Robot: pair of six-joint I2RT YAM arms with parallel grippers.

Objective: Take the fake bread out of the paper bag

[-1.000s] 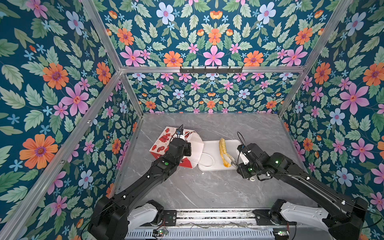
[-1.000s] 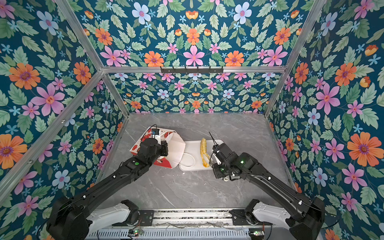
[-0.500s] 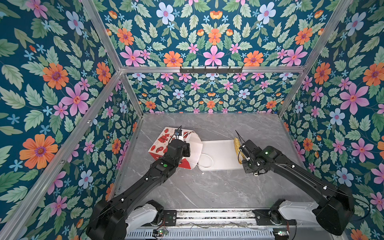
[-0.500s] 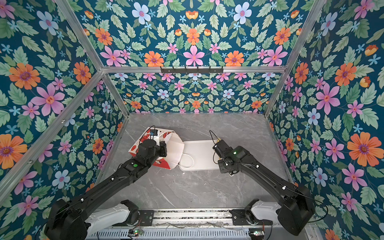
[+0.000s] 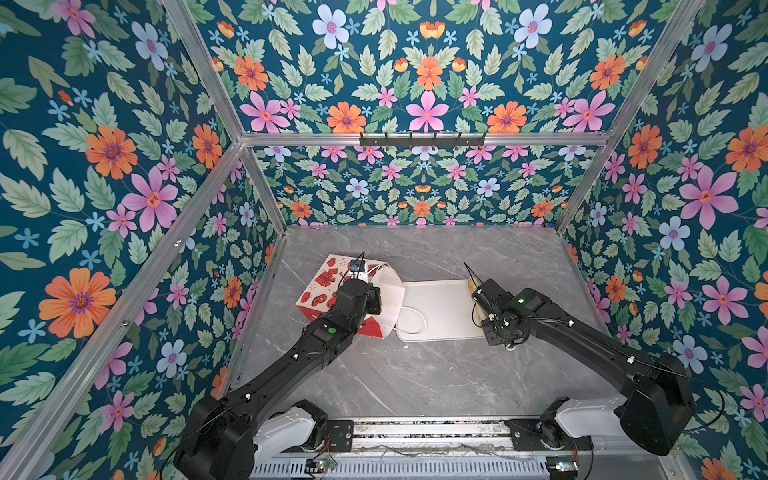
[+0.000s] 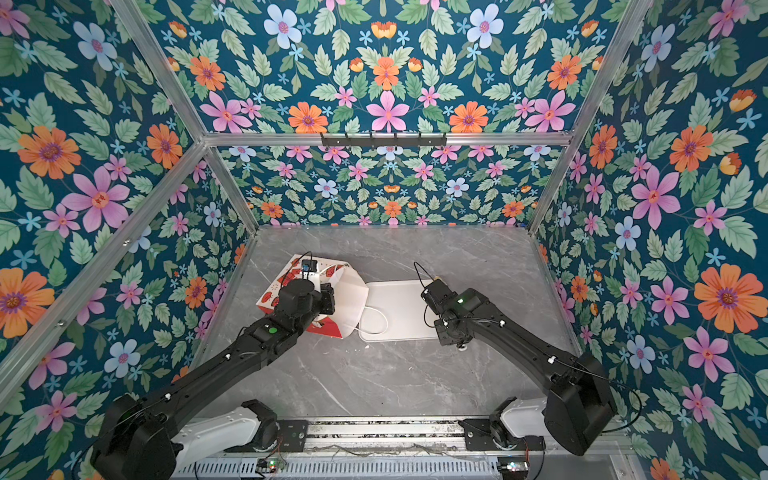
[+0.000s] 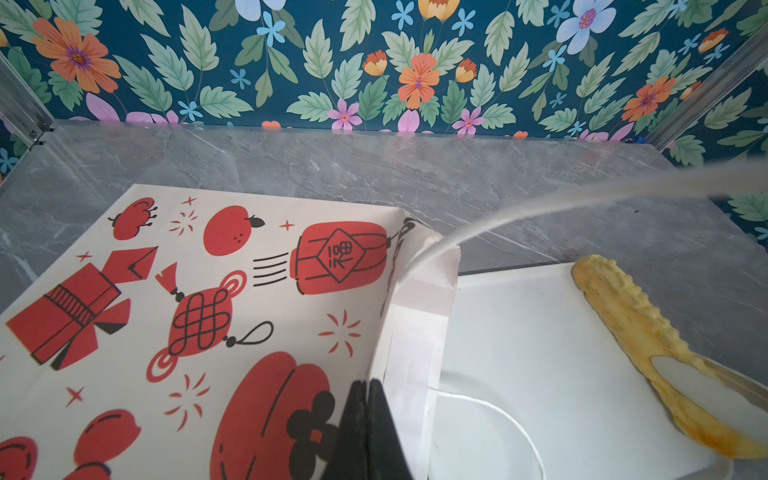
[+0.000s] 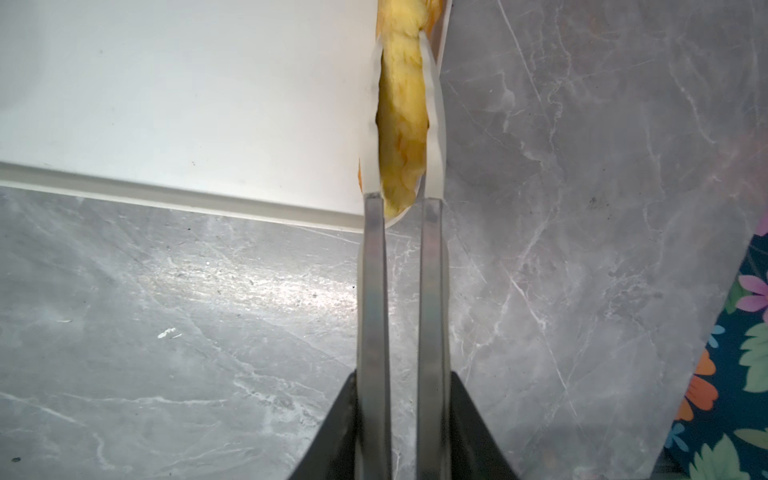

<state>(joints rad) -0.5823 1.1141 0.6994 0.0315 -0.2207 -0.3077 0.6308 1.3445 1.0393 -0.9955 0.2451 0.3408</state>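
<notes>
Set-down is judged in hand: 1 braided loaf (image 7: 648, 332) is pinched by tongs held in the right gripper (image 8: 402, 83) at the edge of the white tray (image 5: 440, 303) farthest from the paper bag (image 7: 208, 291), whose mouth rim is clamped between the pressed-together fingers of the left gripper (image 7: 366, 399); release is required next.

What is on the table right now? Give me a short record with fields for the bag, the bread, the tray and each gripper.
paper bag: on its side at the left of the grey table, mouth toward the tray
white tray: flat beside the bag's mouth; a cord handle lies on it
fake bread: one braided loaf along the tray's right edge; no others visible
left gripper: shut on the bag's rim
right gripper: holding tongs around the loaf's near end
</notes>
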